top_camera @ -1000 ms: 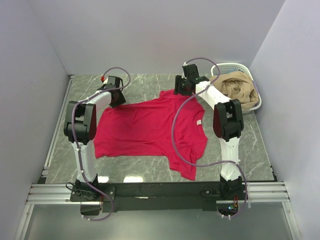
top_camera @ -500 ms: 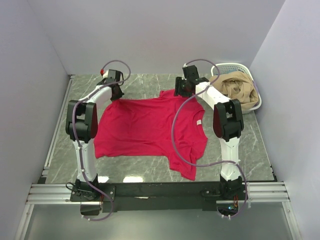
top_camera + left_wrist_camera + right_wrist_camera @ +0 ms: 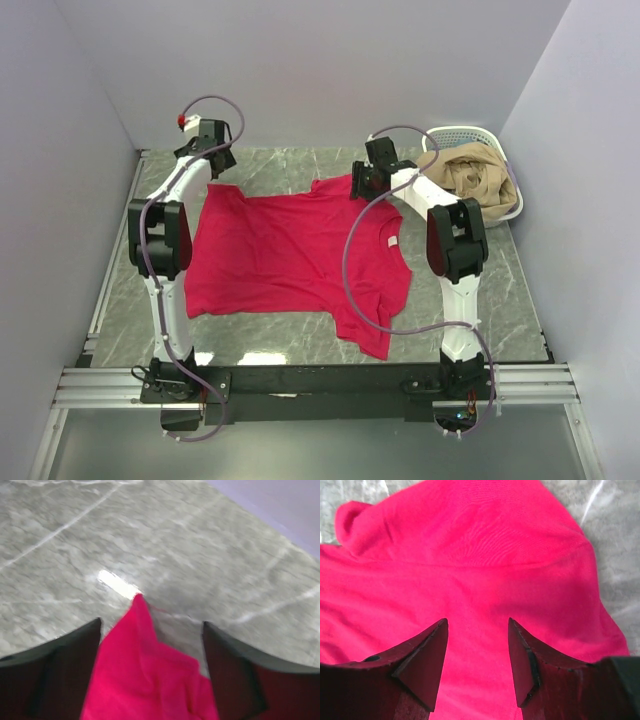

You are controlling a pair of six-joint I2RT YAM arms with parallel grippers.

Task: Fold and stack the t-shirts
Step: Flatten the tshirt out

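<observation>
— Item one?
— We logged a red shirt [image 3: 300, 250], spread flat on the table [image 3: 280, 168].
— Grippers?
— Left gripper [image 3: 151, 625]: wide open, no cloth between its fingers. Right gripper [image 3: 477, 622]: fingers parted over the shirt's far edge.

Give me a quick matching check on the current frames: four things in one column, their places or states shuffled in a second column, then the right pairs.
Things:
1. red t-shirt
2. white basket
3. left gripper
4. right gripper

Places or states:
a. far right corner, tan cloth inside
b. over the shirt's far right part, fingers apart
c. spread out on the marble table
d. at the shirt's far left corner, wide open with no cloth between its fingers

Pairs: 1-c, 2-a, 3-d, 4-b
</observation>
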